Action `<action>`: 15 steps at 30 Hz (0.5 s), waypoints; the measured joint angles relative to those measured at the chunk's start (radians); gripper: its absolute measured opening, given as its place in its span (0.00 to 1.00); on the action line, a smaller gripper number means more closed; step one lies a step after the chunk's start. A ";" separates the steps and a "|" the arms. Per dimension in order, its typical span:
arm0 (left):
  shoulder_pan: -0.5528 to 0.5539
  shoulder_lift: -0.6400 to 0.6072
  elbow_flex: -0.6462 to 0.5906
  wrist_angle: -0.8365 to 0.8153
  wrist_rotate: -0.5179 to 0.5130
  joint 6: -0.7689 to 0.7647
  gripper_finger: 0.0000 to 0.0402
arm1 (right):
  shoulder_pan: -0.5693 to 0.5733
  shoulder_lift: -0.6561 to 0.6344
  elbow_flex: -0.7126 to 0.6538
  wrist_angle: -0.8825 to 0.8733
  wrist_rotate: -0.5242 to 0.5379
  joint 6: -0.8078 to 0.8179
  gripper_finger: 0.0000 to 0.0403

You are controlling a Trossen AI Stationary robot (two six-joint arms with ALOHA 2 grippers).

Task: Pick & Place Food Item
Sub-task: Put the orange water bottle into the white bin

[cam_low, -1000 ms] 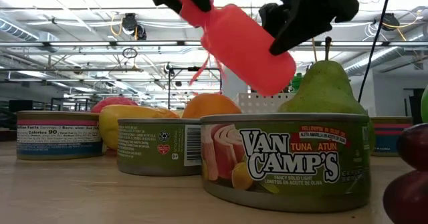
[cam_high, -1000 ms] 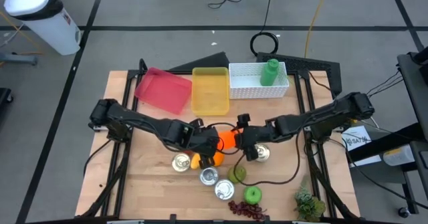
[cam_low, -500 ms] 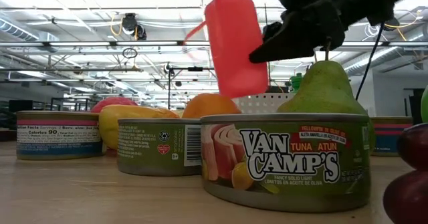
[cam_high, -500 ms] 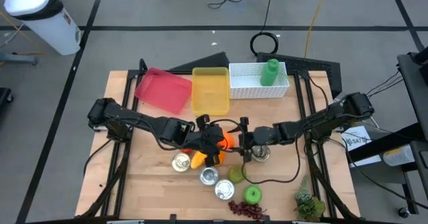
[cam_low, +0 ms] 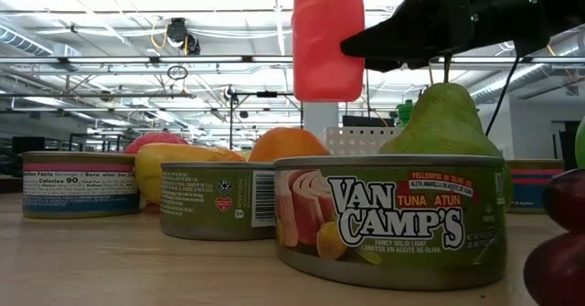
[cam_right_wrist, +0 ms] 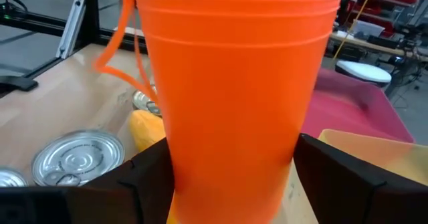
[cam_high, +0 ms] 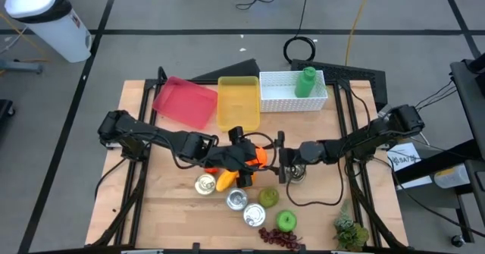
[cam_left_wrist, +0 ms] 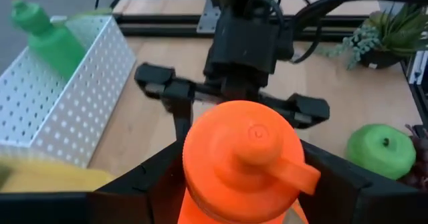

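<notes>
An orange squeeze bottle (cam_high: 260,157) with a spout cap hangs upright above the middle of the table, over a cluster of cans and fruit. In the low view its body (cam_low: 329,36) fills the top, cap out of frame. My left gripper (cam_high: 244,159) is shut on it. My right gripper (cam_high: 282,163) reaches it from the table's right, part shut. In the right wrist view its fingers (cam_right_wrist: 137,180) stand on either side of the bottle's body (cam_right_wrist: 234,83); I cannot tell if they touch it. My left gripper pinches the bottle's upper part just below the cap (cam_left_wrist: 194,184) between its two fingers (cam_left_wrist: 137,184), one on each side. It comes from the table's left, slanting down. The bottle is lifted clear and hangs upright below the hold.
Below the bottle lie tuna cans (cam_high: 205,183) (cam_high: 236,199) (cam_high: 254,214), a pear (cam_high: 269,197), a yellow fruit (cam_high: 225,180), a green apple (cam_high: 286,221) and grapes (cam_high: 279,239). At the far side stand a red tray (cam_high: 184,101), a yellow tray (cam_high: 238,101) and a white basket (cam_high: 318,95) holding a green bottle (cam_high: 305,81).
The bottle has swung from a steep tilt to upright and risen, carried by my left gripper. Its body is between my right gripper's fingers, whose tips have hardly moved.
</notes>
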 joint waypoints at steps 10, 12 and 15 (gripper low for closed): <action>0.050 -0.029 -0.003 0.078 -0.039 0.087 0.56 | -0.004 -0.042 0.002 -0.001 0.013 -0.029 0.72; 0.061 -0.043 -0.003 0.109 -0.049 0.116 0.56 | -0.005 -0.076 0.004 -0.016 0.027 -0.023 0.72; 0.077 -0.080 -0.004 0.127 -0.084 0.154 0.56 | -0.005 -0.148 -0.003 -0.064 0.084 -0.023 0.73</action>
